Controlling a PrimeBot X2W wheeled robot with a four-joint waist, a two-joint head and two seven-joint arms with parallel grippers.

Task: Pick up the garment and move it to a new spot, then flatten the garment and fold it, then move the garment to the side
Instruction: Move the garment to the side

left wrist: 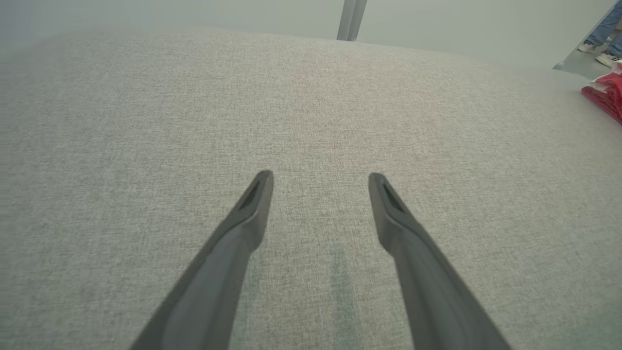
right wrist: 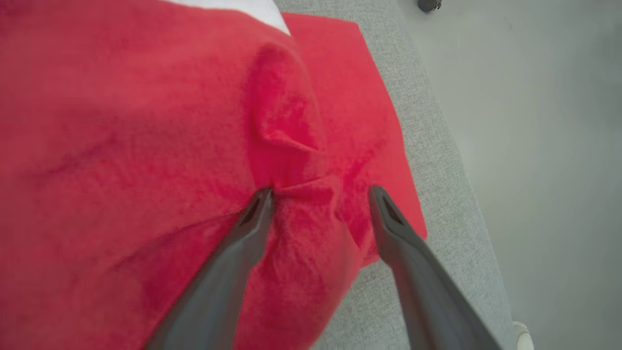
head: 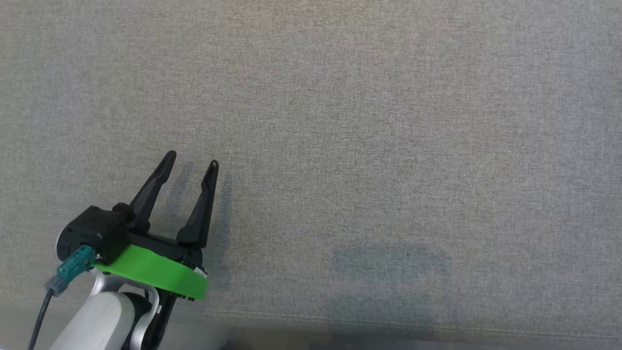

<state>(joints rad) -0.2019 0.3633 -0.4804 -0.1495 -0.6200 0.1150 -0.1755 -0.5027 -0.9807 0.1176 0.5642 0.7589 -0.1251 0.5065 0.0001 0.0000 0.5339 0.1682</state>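
The red garment (right wrist: 146, 146) lies on the grey cloth surface (right wrist: 427, 146), close to its edge, with a raised crease just beyond my fingertips. My right gripper (right wrist: 320, 194) stands open over it, a bunched fold of red cloth between the two spread fingers. A corner of the same red garment (left wrist: 607, 95) shows at the far right of the left wrist view. My left gripper (head: 192, 163) is open above bare grey cloth at the lower left of the head view, nothing between its fingers (left wrist: 257, 194).
The grey cloth surface (head: 369, 121) stretches wide and bare around the left gripper. Its seamed front edge (head: 388, 323) runs along the bottom of the head view. A pale floor (right wrist: 544, 146) drops away beside the garment. A person's feet (left wrist: 600, 48) stand far off.
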